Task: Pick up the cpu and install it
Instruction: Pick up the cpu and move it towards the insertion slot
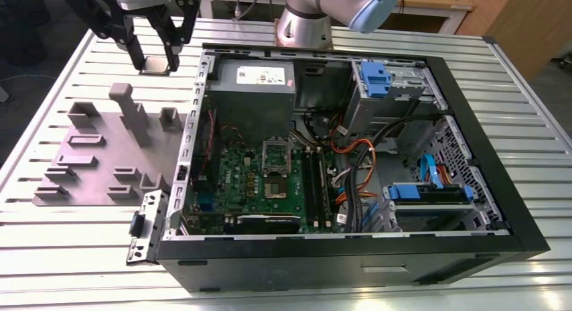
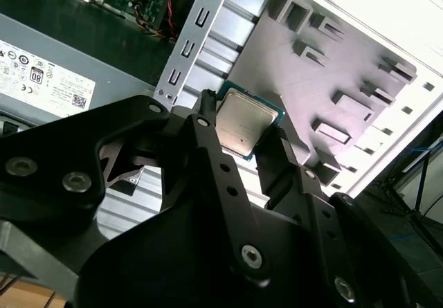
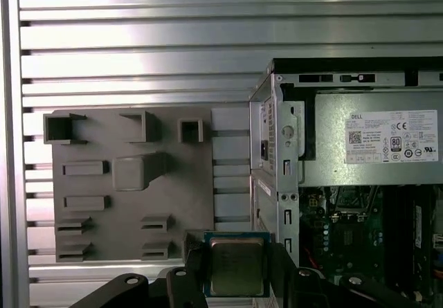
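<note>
The cpu (image 1: 159,65) is a small flat square chip with a silver-grey metal top and a darker blue-green rim. My gripper (image 1: 158,61) is shut on it, one black finger on each of two opposite edges. In the exterior view it hangs over the slatted table, beyond the far end of the moulded plate and just outside the far corner of the computer case on the exterior view's left. Both wrist views show the cpu (image 2: 243,122) (image 3: 237,266) flat between the fingers (image 2: 206,138). The open socket (image 1: 274,152) sits on the green board inside the case.
The open computer case (image 1: 465,210) lies on the slatted metal table (image 1: 527,103), with a grey power supply (image 1: 254,90), drive cages and cables inside. A grey-purple moulded plate (image 1: 98,157) with upright blocks lies beside the case. The arm's base (image 1: 304,29) stands behind the case.
</note>
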Motion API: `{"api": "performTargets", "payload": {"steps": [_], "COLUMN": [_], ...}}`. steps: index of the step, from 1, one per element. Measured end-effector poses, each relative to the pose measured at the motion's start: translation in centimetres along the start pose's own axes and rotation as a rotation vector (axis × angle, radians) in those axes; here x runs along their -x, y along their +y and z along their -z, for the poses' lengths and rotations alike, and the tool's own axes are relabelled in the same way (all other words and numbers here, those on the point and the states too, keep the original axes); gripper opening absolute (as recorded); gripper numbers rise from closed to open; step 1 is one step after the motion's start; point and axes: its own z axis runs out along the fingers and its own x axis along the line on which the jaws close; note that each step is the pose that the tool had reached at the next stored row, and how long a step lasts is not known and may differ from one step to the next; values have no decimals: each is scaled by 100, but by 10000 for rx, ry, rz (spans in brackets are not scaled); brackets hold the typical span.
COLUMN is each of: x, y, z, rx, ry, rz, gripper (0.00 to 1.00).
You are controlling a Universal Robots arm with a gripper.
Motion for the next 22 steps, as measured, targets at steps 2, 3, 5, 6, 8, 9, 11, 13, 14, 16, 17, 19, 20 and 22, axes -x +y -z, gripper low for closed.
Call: {"api": "performTargets", "payload": {"steps": [2, 3, 5, 6, 8, 9, 11, 13, 14, 16, 17, 19, 20, 22], "x": [14, 22, 37, 46, 57, 60, 64, 77, 77, 78, 78, 80, 83, 91], "y": [0, 0, -1, -2, -4, -5, -5, -5, -5, -5, -5, -4, -5, -4], "z": [-1, -1, -1, -1, -1, -1, -1, -2, -1, -1, -2, -2, -2, -2], "rx": [1, 0, 1, 2, 1, 0, 1, 1, 1, 0, 1, 1, 1, 1], "ry": [-1, 0, -1, -1, -1, 0, -1, -1, 0, -1, -1, -1, -1, -1], "rz": [0, 0, 0, 1, 0, 0, -1, 0, 0, 0, 0, 0, 2, 1], "gripper": [47, 47, 47, 47, 47, 47, 47, 47, 47, 47, 47, 47, 47, 47]}}
